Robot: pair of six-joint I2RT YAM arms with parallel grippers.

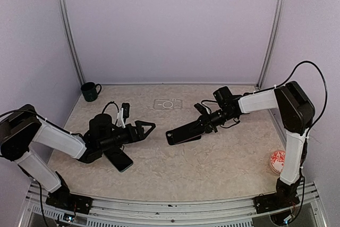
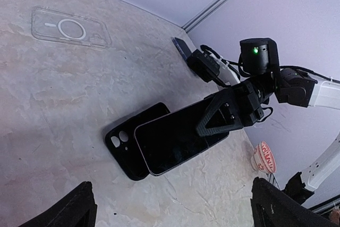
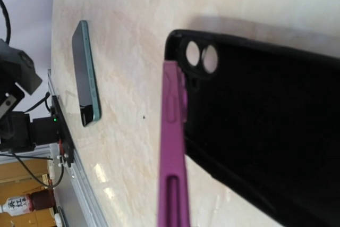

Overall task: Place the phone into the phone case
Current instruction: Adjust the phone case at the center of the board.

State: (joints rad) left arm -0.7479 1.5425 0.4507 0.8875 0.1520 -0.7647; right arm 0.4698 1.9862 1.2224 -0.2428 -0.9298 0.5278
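The right end effector [image 2: 224,119] is pressed together on the phone [image 2: 172,144], pinching its end at about 2 o'clock in the overhead view. The phone's long axis runs from about 8 o'clock to 2 o'clock. The black case [image 2: 121,144] lies flat on the counter [image 1: 212,168] directly beneath it, near the middle, along nearly the same line.

The case's camera cutouts are uncovered at its 8 o'clock end, so the phone sits shifted toward the end effector. From the right wrist, its purple edge is tilted above the case's open face, with the far corner close to the cutouts. I cannot tell whether that corner is inside the rim.

I judge that the coming move is a slide toward 8 o'clock and then a press down to seat the phone.

The right arm rises from its base at 5 o'clock, folds at a high elbow and reaches toward 9 o'clock with the wrist dipped.

The left end effector [image 1: 147,131] is spread wide and empty. It lies near the phone's 9 o'clock side without touching it, on a low arm pointing toward 3 o'clock.

A teal phone [image 3: 87,73] lies under that arm, and a clear case [image 2: 69,27] lies at 12 o'clock. Both are well apart from the work.
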